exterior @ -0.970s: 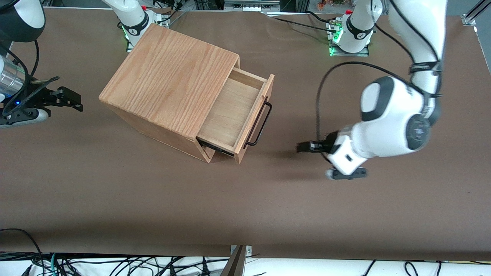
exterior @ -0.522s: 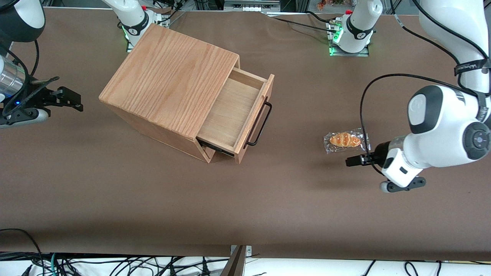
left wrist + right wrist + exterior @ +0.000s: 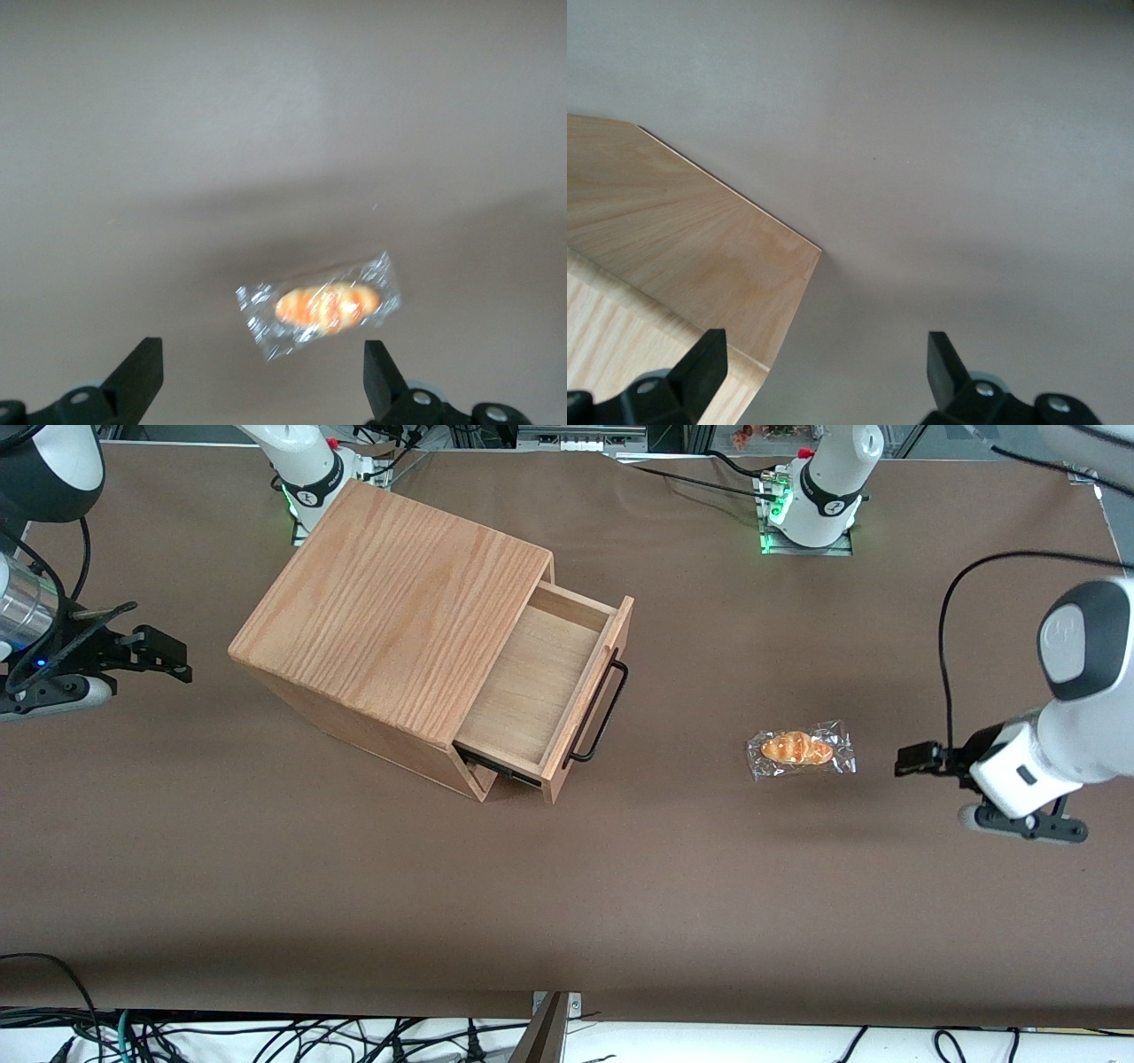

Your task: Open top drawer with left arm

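The top drawer (image 3: 542, 691) stands pulled out of the oak-grain box (image 3: 390, 607), its inside bare and its black bar handle (image 3: 602, 707) free. The left arm's gripper (image 3: 917, 760) hovers high over the table, far from the drawer toward the working arm's end. It points down at the table. In the left wrist view the gripper (image 3: 261, 381) is open, its two fingers wide apart with nothing between them.
A wrapped bread roll (image 3: 800, 750) lies on the brown table (image 3: 620, 886) between the drawer and the gripper; the wrist camera shows the roll (image 3: 323, 305) just ahead of the fingertips. Both arm bases (image 3: 811, 500) stand at the table edge farthest from the front camera.
The left arm has swung away from the drawer toward its own end of the table, uncovering the bread roll. The drawer and box have not moved.
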You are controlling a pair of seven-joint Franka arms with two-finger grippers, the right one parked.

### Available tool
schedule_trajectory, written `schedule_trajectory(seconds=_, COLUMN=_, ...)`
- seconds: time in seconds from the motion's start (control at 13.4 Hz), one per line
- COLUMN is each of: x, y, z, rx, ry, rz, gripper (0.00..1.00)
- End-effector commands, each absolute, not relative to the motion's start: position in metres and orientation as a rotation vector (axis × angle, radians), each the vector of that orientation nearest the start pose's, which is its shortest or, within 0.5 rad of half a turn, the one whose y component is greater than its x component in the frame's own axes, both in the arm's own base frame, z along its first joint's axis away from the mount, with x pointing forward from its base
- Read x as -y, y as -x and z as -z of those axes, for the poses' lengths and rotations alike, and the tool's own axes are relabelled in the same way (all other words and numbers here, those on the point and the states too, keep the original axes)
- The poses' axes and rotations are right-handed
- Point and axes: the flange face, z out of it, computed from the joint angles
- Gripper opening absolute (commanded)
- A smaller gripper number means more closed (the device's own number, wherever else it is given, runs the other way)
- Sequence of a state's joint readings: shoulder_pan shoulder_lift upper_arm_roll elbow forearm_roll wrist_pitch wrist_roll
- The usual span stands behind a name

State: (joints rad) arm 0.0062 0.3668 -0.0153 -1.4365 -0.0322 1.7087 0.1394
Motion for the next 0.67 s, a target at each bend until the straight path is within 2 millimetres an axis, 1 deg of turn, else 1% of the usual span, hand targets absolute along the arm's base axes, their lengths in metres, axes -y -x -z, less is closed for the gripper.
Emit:
schedule_trajectory(seconds=0.0, x=0.006, y=-0.594, z=-0.529, rx=-0.298, ry=3.123, rz=-0.071, gripper=1.0)
schedule_trajectory(seconds=0.07, x=0.009, y=-0.582, z=-0.552, rx=-0.316, ry=3.122, rz=-0.03, gripper=1.0)
schedule_trajectory(seconds=0.15, x=0.011, y=-0.573, z=-0.569, rx=-0.316, ry=3.139, rz=-0.018, gripper=1.0)
schedule_trajectory(seconds=0.3, x=0.013, y=-0.55, z=-0.596, rx=-0.319, ry=3.159, rz=-0.064, gripper=1.0)
schedule_trajectory(seconds=0.37, x=0.013, y=-0.545, z=-0.608, rx=-0.317, ry=3.153, rz=-0.048, gripper=1.0)
schedule_trajectory(seconds=0.52, x=0.015, y=-0.545, z=-0.609, rx=-0.324, ry=3.146, rz=-0.048, gripper=1.0)
schedule_trajectory(seconds=0.6, x=0.016, y=-0.546, z=-0.615, rx=-0.329, ry=3.144, rz=-0.032, gripper=1.0)
